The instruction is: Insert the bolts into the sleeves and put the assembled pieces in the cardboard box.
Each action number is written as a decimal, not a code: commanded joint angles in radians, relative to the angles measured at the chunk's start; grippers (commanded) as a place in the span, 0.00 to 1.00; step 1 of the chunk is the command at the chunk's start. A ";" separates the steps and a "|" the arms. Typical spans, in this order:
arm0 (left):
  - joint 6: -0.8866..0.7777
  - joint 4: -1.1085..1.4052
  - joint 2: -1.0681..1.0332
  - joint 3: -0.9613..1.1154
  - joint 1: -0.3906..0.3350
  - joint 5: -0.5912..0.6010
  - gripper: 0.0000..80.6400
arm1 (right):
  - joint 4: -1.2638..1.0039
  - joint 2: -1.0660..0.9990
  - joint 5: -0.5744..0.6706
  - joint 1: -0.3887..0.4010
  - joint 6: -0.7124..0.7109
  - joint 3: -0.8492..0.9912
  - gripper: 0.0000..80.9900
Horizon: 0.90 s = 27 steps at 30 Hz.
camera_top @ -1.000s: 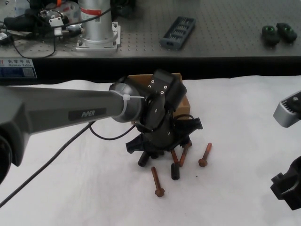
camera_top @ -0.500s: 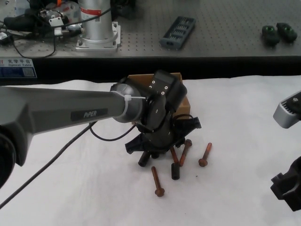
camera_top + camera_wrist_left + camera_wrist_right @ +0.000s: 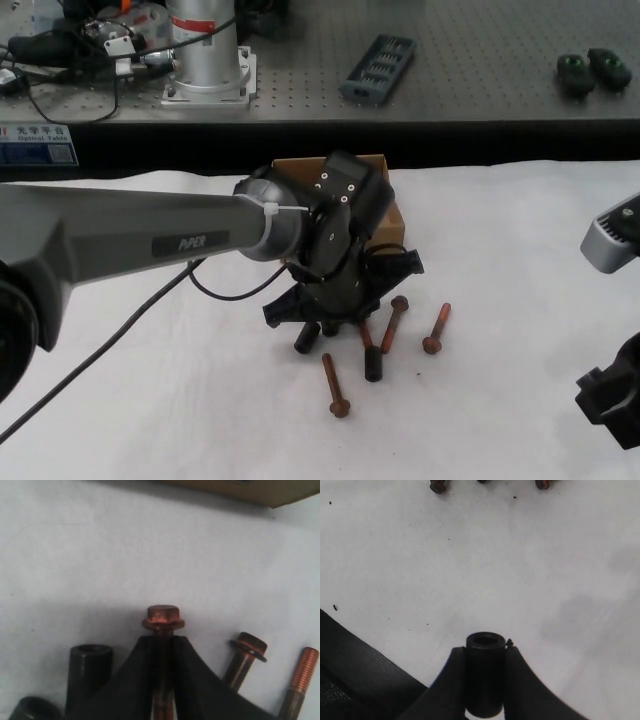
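My left gripper (image 3: 162, 641) is shut on a copper bolt (image 3: 163, 619), whose hex head sticks out past the fingertips just above the white cloth. In the high view this gripper (image 3: 335, 300) hangs over the pile of parts in front of the cardboard box (image 3: 392, 212). Black sleeves (image 3: 90, 670) and further bolts (image 3: 247, 654) lie beside it. Loose bolts (image 3: 337, 386) (image 3: 436, 330) and a sleeve (image 3: 372, 362) rest on the cloth. My right gripper (image 3: 485, 652) is shut on a black sleeve (image 3: 485, 680), held with its open end forward above bare cloth.
The box's edge (image 3: 265, 492) lies just beyond the held bolt. The right arm (image 3: 612, 400) sits at the bench's right edge. A black shelf with a metal post (image 3: 205, 50) and a grey rack (image 3: 378, 65) runs behind the white cloth (image 3: 520, 250).
The left gripper has shifted slightly left and down over the pile, uncovering more of the bolt beside it. The right arm has not moved.
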<state>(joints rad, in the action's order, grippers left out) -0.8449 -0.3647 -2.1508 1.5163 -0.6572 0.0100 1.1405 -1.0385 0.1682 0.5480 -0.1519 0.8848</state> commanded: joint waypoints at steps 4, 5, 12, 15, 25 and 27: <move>-0.016 -0.001 -0.045 -0.004 -0.006 0.115 0.01 | 0.001 0.008 0.006 -0.004 -0.021 0.001 0.04; -0.011 -0.001 -0.041 -0.004 -0.006 0.132 0.01 | 0.003 0.008 0.006 -0.004 -0.021 0.001 0.04; 0.099 -0.001 0.026 -0.004 0.006 0.204 0.01 | 0.007 0.008 0.006 -0.004 -0.028 0.001 0.04; 0.149 -0.001 0.074 -0.004 0.022 0.204 0.01 | 0.012 0.008 0.006 -0.004 -0.022 0.001 0.04; 0.339 -0.144 0.256 -0.008 0.084 0.204 0.01 | -0.010 0.005 0.139 -0.003 -0.022 0.001 0.04; 0.349 -0.129 0.301 -0.035 0.091 0.212 0.01 | -0.041 0.005 0.187 0.001 -0.022 -0.002 0.04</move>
<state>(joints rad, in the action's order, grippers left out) -0.5337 -0.4787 -1.9153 1.5052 -0.5762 0.2134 1.1338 -1.0385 0.2927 0.5480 -0.1676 0.8848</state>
